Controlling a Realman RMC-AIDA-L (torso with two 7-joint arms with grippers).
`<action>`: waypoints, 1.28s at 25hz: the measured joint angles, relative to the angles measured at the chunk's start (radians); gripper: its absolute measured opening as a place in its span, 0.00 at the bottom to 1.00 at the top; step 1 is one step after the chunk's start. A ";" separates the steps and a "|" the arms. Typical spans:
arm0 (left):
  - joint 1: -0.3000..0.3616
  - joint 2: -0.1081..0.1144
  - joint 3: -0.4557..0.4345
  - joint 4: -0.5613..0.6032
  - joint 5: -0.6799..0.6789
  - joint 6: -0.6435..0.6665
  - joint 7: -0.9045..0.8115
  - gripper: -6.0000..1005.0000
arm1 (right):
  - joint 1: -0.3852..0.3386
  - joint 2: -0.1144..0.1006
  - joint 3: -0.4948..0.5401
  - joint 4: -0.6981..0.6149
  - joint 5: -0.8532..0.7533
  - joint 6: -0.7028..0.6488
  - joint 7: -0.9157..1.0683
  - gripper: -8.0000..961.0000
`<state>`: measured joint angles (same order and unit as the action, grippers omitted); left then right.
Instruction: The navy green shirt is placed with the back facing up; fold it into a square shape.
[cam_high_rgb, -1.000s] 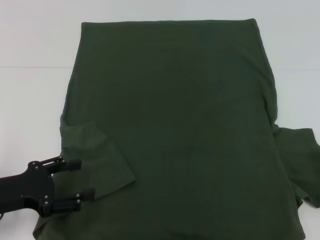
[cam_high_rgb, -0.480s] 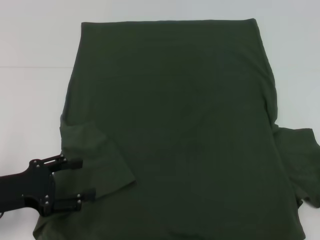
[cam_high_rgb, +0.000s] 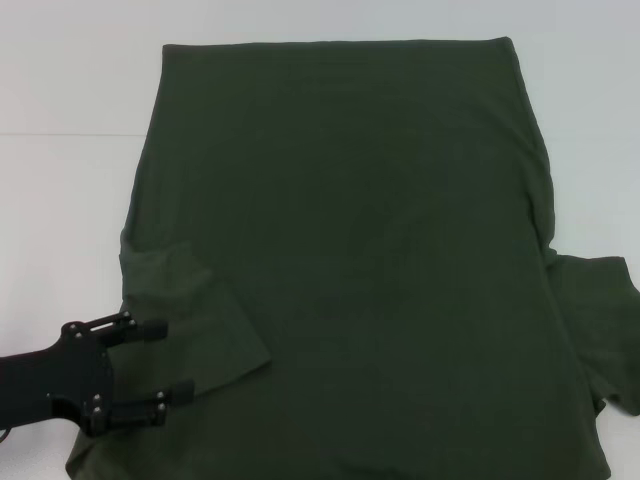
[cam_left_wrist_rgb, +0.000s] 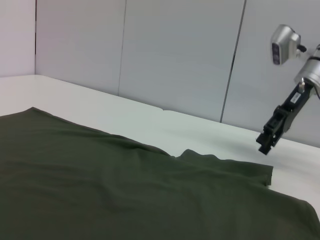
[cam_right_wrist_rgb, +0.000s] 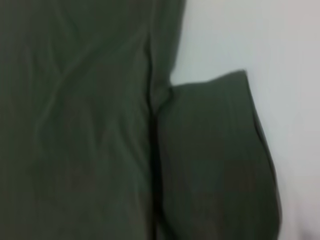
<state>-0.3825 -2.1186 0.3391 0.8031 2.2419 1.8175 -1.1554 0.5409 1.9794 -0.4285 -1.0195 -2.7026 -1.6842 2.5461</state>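
At the near left of the white matte tabletop (cam_high_rgb: 70, 200), the black left gripper (cam_high_rgb: 168, 360) is seen with its two fingers spread apart and nothing held, poised at the edge of the folded-in left sleeve. The large dark olive-green short-sleeved cotton shirt (cam_high_rgb: 370, 260) is spread plain side up across the middle of the table, its right sleeve lying out flat toward the right edge. Pale grey wall panels (cam_left_wrist_rgb: 175, 55) are seen behind the table, where the right gripper (cam_left_wrist_rgb: 267, 142) is raised above the surface near that sleeve; whether it is spread or closed cannot be told.
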 joint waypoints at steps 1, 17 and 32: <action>0.000 0.000 0.000 0.000 0.000 0.000 0.000 0.84 | 0.000 -0.003 0.000 0.008 0.000 0.002 0.000 0.95; -0.002 -0.002 -0.014 -0.004 -0.023 -0.007 -0.012 0.84 | 0.000 0.001 -0.066 0.098 -0.003 0.091 0.000 0.95; 0.001 -0.003 -0.014 -0.004 -0.023 -0.015 -0.016 0.83 | 0.014 0.004 -0.102 0.118 -0.003 0.117 0.001 0.89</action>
<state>-0.3819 -2.1211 0.3253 0.7992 2.2192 1.8022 -1.1719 0.5553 1.9836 -0.5300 -0.9018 -2.7059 -1.5674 2.5471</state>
